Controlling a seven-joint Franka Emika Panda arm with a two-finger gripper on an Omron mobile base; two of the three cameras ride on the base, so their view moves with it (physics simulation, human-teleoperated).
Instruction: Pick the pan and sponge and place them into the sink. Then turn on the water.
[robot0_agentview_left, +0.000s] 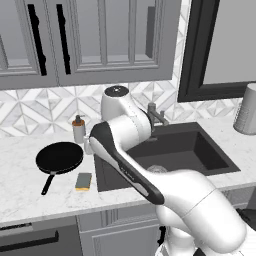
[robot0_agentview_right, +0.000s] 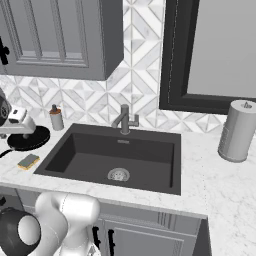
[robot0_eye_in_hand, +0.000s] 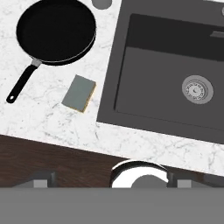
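A white marble counter (robot0_agentview_left: 30, 200) holds a dark sink (robot0_agentview_left: 200, 150) with a silver drain (robot0_eye_in_hand: 197, 89). The black pan (robot0_agentview_left: 59, 157) sits on the counter at about nine o'clock from the sink, its thin handle (robot0_eye_in_hand: 20, 84) pointing toward the counter's front edge. The sponge (robot0_agentview_left: 84, 181), green layer up, lies near the pan, at about five o'clock from it, between pan and sink and touching neither. A soap bottle (robot0_agentview_left: 78, 129) stands behind the pan by the wall. The faucet (robot0_agentview_right: 124, 119) rises at the sink's twelve o'clock. The gripper (robot0_agentview_right: 19, 121) hovers near the sink's front-left corner; I cannot tell whether its jaws are open or closed. A paper towel roll (robot0_agentview_right: 237, 131) stands at the sink's three o'clock.
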